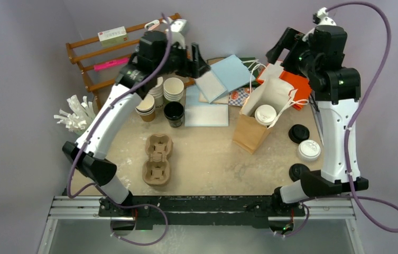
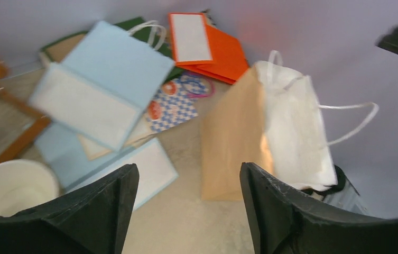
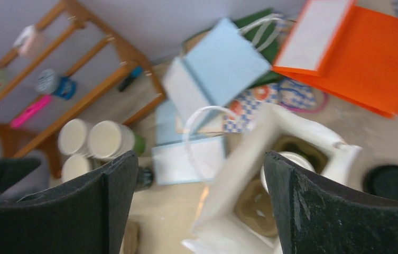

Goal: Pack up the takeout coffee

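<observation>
Your left pincer (image 2: 188, 174) stands wide apart with nothing between its fingers. Your right pincer (image 3: 201, 161) gapes just as wide, also empty, raised near the brown paper bag (image 1: 249, 132). 1 takeout coffee (image 1: 265, 114) sits inside that open bag, white lid showing.

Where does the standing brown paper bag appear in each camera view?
Top external: brown paper bag right of centre, standing open.
Left wrist: bag right of centre, upright.
Right wrist: bag bottom centre, seen from above.
Shared landmark: orange bag lying flat beyond it.
</observation>
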### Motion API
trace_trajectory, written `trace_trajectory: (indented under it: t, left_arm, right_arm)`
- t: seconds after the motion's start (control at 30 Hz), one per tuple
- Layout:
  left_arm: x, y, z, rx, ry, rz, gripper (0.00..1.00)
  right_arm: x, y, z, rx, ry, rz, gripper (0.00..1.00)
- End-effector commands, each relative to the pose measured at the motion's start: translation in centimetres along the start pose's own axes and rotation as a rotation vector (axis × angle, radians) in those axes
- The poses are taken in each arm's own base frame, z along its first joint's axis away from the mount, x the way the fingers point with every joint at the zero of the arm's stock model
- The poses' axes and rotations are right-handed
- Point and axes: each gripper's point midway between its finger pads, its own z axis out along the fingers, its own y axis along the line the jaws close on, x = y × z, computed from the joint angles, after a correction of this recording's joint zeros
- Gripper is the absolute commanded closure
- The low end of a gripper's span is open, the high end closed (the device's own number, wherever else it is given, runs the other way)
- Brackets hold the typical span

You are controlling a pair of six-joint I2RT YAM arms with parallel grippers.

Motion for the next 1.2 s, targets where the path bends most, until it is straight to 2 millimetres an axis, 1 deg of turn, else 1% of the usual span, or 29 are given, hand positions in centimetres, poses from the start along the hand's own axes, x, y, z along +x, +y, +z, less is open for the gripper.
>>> trace_trajectory:
  t: [0.0,0.07,0.13,0.17,0.2,0.27,0.3,0.37,0.4,0.43,0.5,0.53,0.57,0.6,0.67,0.7,0.73,0.87,0.97,1.03,1.17]
  left_arm:
    - [-0.1,7.0,-3.7,-0.223,-0.014,-0.069,0.23]
    - [-0.9,9.0,-5.8,-0.305,-0.046,-0.082,0.16]
    - [-1.6,10.8,-7.7,-0.398,-0.079,-0.087,0.03]
    - [-1.7,11.6,-8.5,-0.445,-0.087,-0.088,0.0]
    - [-1.6,12.4,-9.1,-0.492,-0.092,-0.089,0.0]
    - [-0.9,14.6,-10.3,-0.602,-0.088,-0.106,0.0]
    - [-0.6,15.3,-10.6,-0.639,-0.089,-0.115,0.01]
    - [0.0,17.5,-11.5,-0.724,-0.104,-0.172,0.08]
    - [0.2,19.1,-12.1,-0.76,-0.121,-0.22,0.15]
    - [0.3,20.3,-12.2,-0.771,-0.132,-0.257,0.2]
    - [0.5,22.1,-11.8,-0.766,-0.145,-0.283,0.29]
    - [0.6,22.8,-11.3,-0.753,-0.137,-0.261,0.32]
    - [0.5,23.1,-10.6,-0.726,-0.12,-0.215,0.33]
    - [0.6,23.4,-10.0,-0.702,-0.095,-0.167,0.33]
    - [1.4,23.8,-8.8,-0.652,-0.029,-0.084,0.33]
    - [1.8,23.9,-8.3,-0.627,-0.002,-0.049,0.35]
    - [2.2,24.0,-8.0,-0.605,0.02,-0.016,0.37]
    - [3.5,25.2,-7.1,-0.579,0.077,0.076,0.38]
    - [4.6,26.1,-6.1,-0.555,0.13,0.131,0.42]
    - [5.5,26.4,-5.2,-0.51,0.177,0.173,0.45]
    - [7.2,26.7,-3.8,-0.429,0.267,0.218,0.46]
  right_arm:
    - [0.7,8.4,-1.3,-0.294,0.014,-0.106,0.13]
    - [2.1,11.3,-1.5,-0.344,0.039,-0.145,0.15]
    - [4.1,13.9,-1.3,-0.395,0.079,-0.167,0.19]
    - [5.3,15.2,-1.1,-0.415,0.099,-0.179,0.2]
    - [6.4,16.5,-1.0,-0.436,0.116,-0.188,0.22]
    - [8.3,18.8,-0.7,-0.47,0.146,-0.196,0.23]
    - [9.3,19.9,-0.4,-0.482,0.164,-0.199,0.23]
    - [10.9,22.0,0.3,-0.498,0.191,-0.209,0.26]
    - [11.6,22.9,0.7,-0.498,0.203,-0.211,0.28]
    - [12.3,23.7,1.1,-0.504,0.214,-0.212,0.31]
    - [13.6,25.3,1.9,-0.526,0.239,-0.212,0.35]
    - [14.3,25.8,2.4,-0.531,0.254,-0.206,0.37]
    - [14.8,26.3,2.7,-0.543,0.269,-0.201,0.38]
    - [15.2,26.6,2.9,-0.554,0.28,-0.198,0.38]
    - [15.5,26.6,3.0,-0.553,0.29,-0.189,0.39]
    - [15.5,26.5,2.9,-0.553,0.291,-0.189,0.4]
    - [15.5,26.3,2.8,-0.55,0.29,-0.196,0.4]
    - [15.7,24.8,2.0,-0.534,0.298,-0.24,0.4]
    - [16.3,23.8,1.6,-0.522,0.315,-0.259,0.37]
    - [16.7,23.4,1.4,-0.516,0.324,-0.261,0.34]
    - [17.1,23.1,1.5,-0.512,0.336,-0.265,0.32]
